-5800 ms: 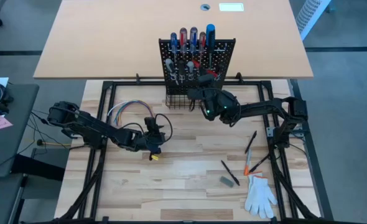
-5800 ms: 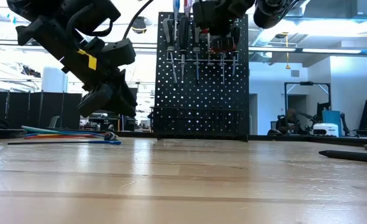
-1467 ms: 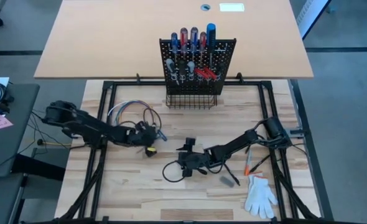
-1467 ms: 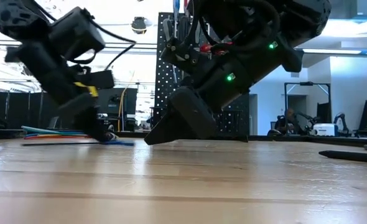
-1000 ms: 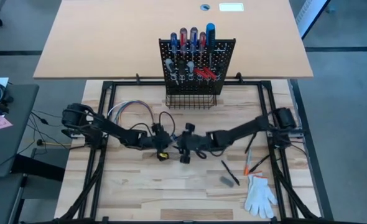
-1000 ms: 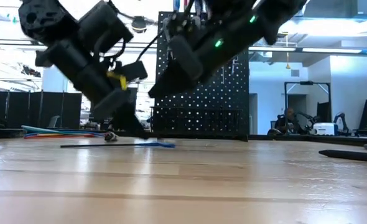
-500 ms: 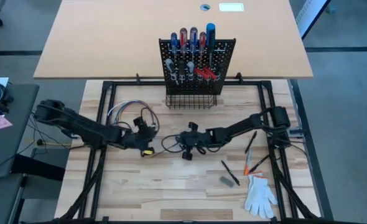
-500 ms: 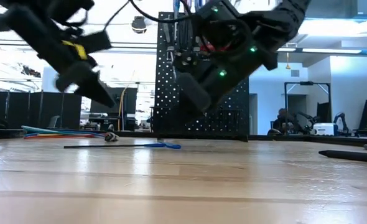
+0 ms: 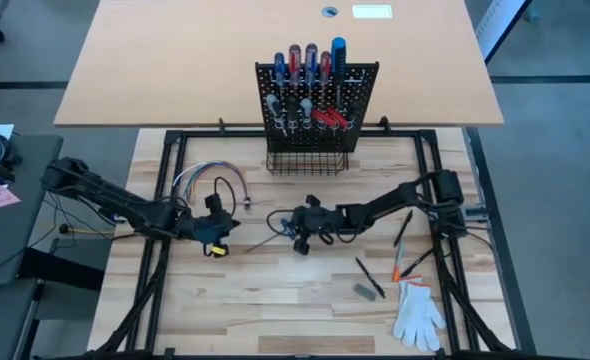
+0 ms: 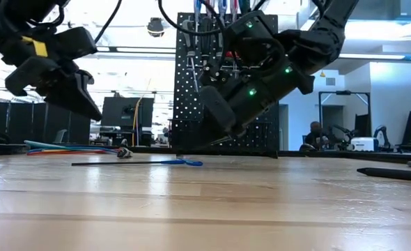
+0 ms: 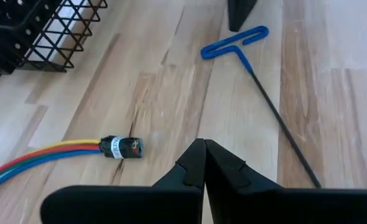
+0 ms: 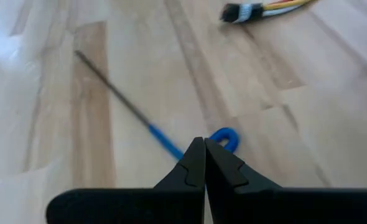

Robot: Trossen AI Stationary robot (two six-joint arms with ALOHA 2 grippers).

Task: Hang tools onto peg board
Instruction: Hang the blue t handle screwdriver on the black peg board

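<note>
The upright black perforated metal peg board (image 9: 317, 102) already carries a row of red, blue and black-handled screwdrivers (image 9: 311, 62). Several loose tools (image 9: 404, 228) lie near the white glove (image 9: 417, 312), so much remains. The right gripper (image 9: 302, 240) is pinched closed at the blue-handled T hex key (image 11: 252, 59) on the tabletop; I cannot tell if it grips it. The left gripper (image 9: 215, 236) hangs closed, empty, nearby.

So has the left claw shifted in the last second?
Yes. In the high view the left claw has pulled back leftward, away from the peg board line, leaving the blue hex key on the table.
</note>
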